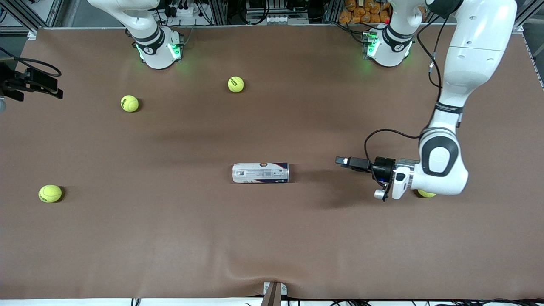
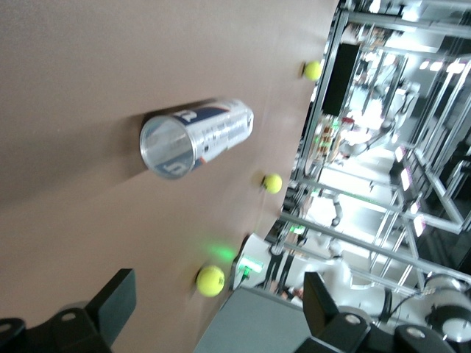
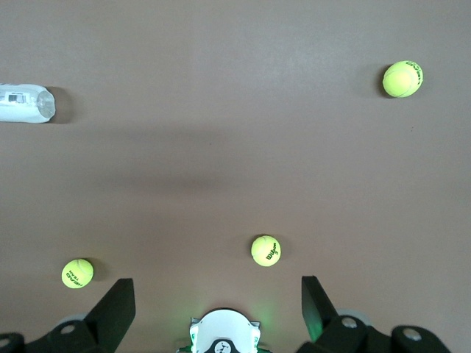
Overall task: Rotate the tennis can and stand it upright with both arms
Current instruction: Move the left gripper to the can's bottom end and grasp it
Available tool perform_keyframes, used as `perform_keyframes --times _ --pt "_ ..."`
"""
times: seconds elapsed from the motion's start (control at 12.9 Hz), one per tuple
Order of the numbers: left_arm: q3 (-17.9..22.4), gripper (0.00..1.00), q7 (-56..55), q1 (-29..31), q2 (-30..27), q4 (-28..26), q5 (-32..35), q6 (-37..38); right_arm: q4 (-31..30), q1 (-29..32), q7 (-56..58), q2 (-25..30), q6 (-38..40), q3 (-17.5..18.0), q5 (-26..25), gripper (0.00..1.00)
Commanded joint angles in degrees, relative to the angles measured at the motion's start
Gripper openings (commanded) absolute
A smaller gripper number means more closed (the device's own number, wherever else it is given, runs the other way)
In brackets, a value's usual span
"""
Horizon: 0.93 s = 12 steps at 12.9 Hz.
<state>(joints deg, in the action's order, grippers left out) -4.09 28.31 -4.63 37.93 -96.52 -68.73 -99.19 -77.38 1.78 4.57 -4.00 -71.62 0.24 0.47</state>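
Observation:
The tennis can (image 1: 260, 173) lies on its side mid-table, its label up and its long axis running between the two arms' ends of the table. In the left wrist view the tennis can (image 2: 195, 138) shows its silvery-rimmed round end. My left gripper (image 1: 341, 161) hangs low over the cloth, a short gap from the can's end on the left arm's side, and points at it. Seen from its wrist, the left gripper (image 2: 221, 278) is open and empty. My right gripper (image 3: 218, 283) is open, high over its own base, at the left edge of the front view; its wrist view shows the tennis can (image 3: 26, 104) far off.
Tennis balls lie loose on the brown cloth: one (image 1: 236, 83) near the right arm's base (image 1: 157, 49), another (image 1: 129, 103) beside it, a third (image 1: 50, 193) at the right arm's end. One more ball (image 1: 426, 194) peeks from under the left wrist. My black right gripper juts in at the table edge.

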Motion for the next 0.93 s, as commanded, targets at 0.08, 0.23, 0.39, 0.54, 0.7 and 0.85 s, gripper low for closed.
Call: perform_keyframes --times 0.08,0.23,0.39,0.54,0.7,0.85 --pt "-0.83 1.00 1.39 -4.76 -1.11 -4.28 -6.75 -9.08 2.76 0.24 -1.06 0.13 2.19 0.29 -0.91 1.00" --pt "-0.83 1.00 1.83 -6.35 -0.58 -5.25 -9.66 -12.07 2.76 0.33 -1.23 0.13 1.58 0.46 -0.82 1.00" --pt "-0.83 1.00 4.71 -6.27 0.82 -5.78 -9.85 -12.87 2.76 0.42 -1.76 0.13 1.49 0.37 -0.47 1.00" --pt "-0.83 1.00 8.15 -5.74 1.18 -6.75 -11.33 -12.96 2.76 0.68 -6.74 0.13 1.92 0.29 -0.30 1.00" --pt "-0.83 1.00 8.78 -6.27 1.27 -6.31 -14.23 -13.05 2.76 0.77 -9.48 0.22 1.93 0.28 0.31 1.00" --pt "-0.83 1.00 9.48 -7.75 2.75 -5.70 -17.83 -13.40 2.76 1.82 -9.23 0.13 0.97 0.37 1.46 1.00"
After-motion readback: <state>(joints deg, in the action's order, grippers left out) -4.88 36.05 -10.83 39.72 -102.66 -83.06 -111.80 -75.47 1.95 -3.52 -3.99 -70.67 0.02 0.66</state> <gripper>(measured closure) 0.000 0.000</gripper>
